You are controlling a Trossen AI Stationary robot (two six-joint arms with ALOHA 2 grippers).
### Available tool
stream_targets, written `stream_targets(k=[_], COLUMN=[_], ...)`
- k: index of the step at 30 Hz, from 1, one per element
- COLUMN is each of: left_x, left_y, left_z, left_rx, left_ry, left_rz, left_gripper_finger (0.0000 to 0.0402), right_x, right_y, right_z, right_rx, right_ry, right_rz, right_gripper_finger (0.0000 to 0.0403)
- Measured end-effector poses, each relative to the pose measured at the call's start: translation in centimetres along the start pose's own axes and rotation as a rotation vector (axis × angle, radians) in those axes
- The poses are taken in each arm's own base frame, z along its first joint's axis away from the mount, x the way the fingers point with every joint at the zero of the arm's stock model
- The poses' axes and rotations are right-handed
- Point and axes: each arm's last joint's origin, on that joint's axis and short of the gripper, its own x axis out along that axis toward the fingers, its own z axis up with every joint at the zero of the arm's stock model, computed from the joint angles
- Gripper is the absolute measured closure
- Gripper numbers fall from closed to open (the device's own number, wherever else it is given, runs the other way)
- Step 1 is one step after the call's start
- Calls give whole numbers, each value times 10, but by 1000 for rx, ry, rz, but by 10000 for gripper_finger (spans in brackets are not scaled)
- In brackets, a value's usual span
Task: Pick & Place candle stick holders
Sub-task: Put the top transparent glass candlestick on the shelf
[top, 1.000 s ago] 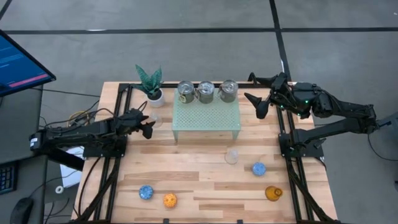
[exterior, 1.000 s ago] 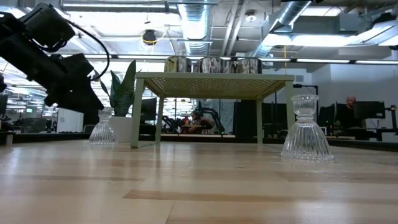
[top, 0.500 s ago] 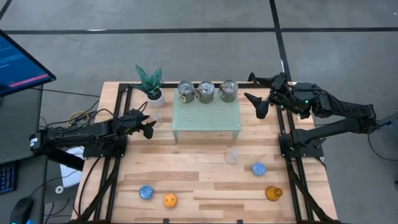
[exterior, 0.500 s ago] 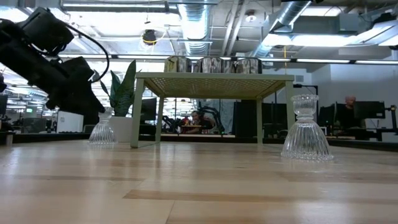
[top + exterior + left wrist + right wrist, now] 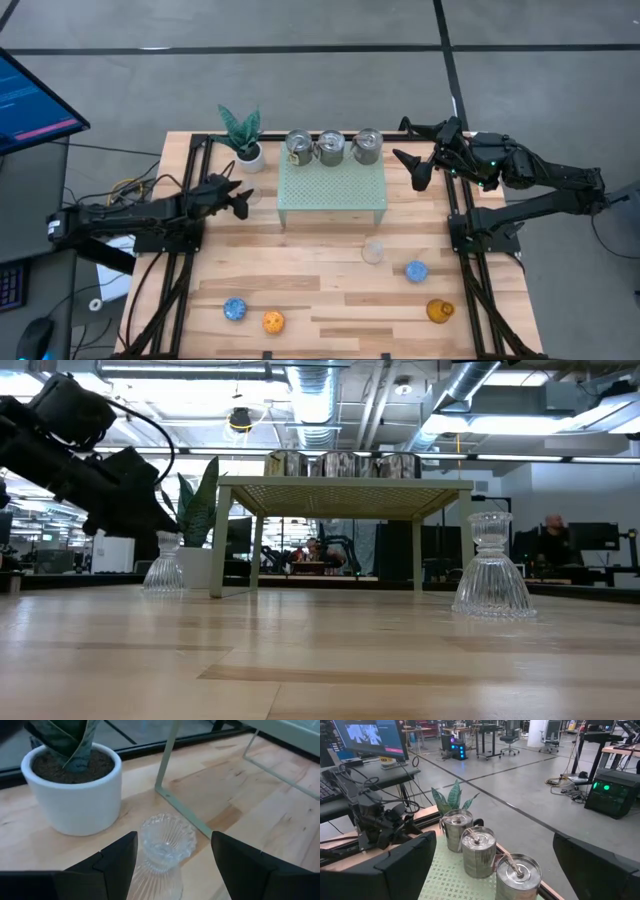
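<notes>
Writing — none legible — on silver holders point(image 5: 479, 852).

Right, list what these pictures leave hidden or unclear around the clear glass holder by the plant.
- Clear glass holder: wrist view cuts off its base; the high view shows only a faint blur.
- Left gripper: fingers flank the glass; contact cannot be told.
- Plant: leaves cropped in the wrist view.
- Silver holders: low view shows only their upper parts above the stand.

3 holders point(image 5: 328, 147) on stand point(image 5: 333, 187) | plant point(image 5: 242, 135) left (5 in front)
</notes>
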Motion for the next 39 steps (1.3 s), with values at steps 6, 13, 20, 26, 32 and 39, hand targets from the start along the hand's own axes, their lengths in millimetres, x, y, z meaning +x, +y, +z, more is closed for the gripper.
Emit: stream_targets(k=[6,13,20,26,32,39], left_x=[4,8,12,15,16,16], left_y=[0,-3,-5,-4,-4,-4], left_z=[-4,-3,-2,-4,-5,-4], left_rx=[11,28,29,40,44,45], left_ry=[25,5,-7,-8,0,-3], left_rz=[11,30,45,89,93,95], left_gripper_finger=[147,147,147,153,207,267], right_x=[0,0,0,0,0,0], right_y=[0,0,0,0,0,0], right_z=[0,0,0,0,0,0], right_rx=[1,11,14,19,19,35], right_ry=[0,0,0,1,1,1], right_rz=[0,0,3,8,8,8], right_gripper_finger=[12,12,12,12,12,12])
